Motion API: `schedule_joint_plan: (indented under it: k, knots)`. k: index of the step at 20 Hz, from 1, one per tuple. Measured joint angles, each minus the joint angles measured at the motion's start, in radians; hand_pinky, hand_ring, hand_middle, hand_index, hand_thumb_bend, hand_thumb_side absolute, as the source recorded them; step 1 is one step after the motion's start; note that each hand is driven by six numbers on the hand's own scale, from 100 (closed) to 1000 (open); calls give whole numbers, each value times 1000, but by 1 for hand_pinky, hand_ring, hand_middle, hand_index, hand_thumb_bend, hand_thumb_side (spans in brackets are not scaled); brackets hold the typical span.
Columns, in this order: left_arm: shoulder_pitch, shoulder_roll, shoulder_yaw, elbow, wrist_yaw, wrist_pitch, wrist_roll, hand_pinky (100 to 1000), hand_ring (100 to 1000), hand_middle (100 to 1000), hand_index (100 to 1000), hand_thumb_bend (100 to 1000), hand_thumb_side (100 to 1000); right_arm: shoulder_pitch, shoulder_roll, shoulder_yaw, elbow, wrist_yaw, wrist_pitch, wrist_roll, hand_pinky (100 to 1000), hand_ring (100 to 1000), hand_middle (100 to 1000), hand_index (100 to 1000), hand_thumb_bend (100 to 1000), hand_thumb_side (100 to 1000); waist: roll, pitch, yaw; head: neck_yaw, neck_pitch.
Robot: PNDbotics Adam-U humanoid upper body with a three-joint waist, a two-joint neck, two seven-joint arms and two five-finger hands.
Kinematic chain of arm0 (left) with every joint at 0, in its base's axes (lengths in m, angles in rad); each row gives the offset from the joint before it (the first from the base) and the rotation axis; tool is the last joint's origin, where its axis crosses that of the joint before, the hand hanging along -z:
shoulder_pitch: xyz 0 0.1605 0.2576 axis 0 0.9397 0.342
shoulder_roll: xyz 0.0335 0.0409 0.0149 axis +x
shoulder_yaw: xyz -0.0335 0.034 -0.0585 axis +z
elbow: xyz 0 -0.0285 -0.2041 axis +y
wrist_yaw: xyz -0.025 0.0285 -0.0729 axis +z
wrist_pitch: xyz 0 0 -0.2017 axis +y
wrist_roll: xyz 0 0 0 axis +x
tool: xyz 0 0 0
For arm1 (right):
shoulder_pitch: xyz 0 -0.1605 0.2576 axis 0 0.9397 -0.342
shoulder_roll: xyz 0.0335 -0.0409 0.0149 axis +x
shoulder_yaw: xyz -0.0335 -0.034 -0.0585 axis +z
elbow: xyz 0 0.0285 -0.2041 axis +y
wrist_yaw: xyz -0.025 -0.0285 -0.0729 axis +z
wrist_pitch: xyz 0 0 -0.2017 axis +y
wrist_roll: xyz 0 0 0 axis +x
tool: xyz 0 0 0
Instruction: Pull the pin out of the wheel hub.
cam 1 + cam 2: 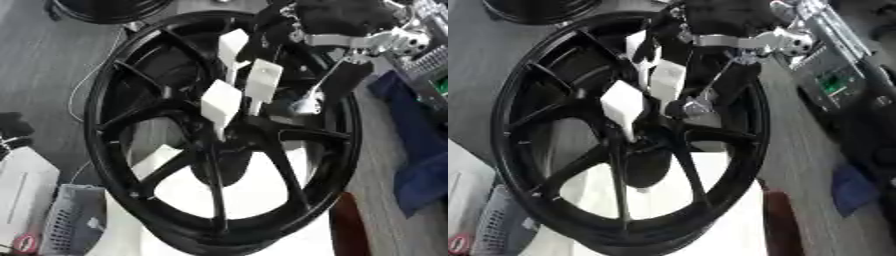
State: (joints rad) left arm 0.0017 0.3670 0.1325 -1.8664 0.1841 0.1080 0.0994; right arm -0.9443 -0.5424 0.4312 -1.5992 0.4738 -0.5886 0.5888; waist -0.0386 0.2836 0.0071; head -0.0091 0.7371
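A black spoked wheel rim (pixel 114 150) stands tilted and fills most of both views. Its hub (pixel 229 137) lies at the centre where the spokes meet. My right arm comes in from the upper right, black with a silver wrist (pixel 346 41). My right hand (pixel 220 102), black and silver, hangs over the upper spokes and reaches down to the hub. A small silver piece (pixel 306 105) shows just right of the white blocks at the hub, on a thin rod. I cannot tell whether it is the pin or whether the hand holds it. My left hand shows at the far left edge of the left eye's view.
A white surface (pixel 262 190) shows through the lower spokes. A grey mesh basket (pixel 70 220) and a white box (pixel 22 190) sit at the lower left. Blue cloth (pixel 420 150) lies at the right, and another dark tyre (pixel 105 7) at the top left.
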Motion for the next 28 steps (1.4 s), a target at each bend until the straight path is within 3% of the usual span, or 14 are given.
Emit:
schedule_joint_plan:
  k: [18, 28]
  knots:
    - [-2, 0, 0, 0, -4, 3, -7, 731, 698, 588, 711, 100, 874, -3, 0, -3, 0, 21, 0, 0, 878, 750, 658, 789, 402, 533, -1, 13, 1, 3, -3]
    - [-2, 0, -3, 1, -4, 4, -12, 733, 699, 589, 712, 100, 880, -5, -1, -6, 0, 30, 0, 0, 887, 775, 687, 796, 460, 515, -1, 19, 1, 5, -22]
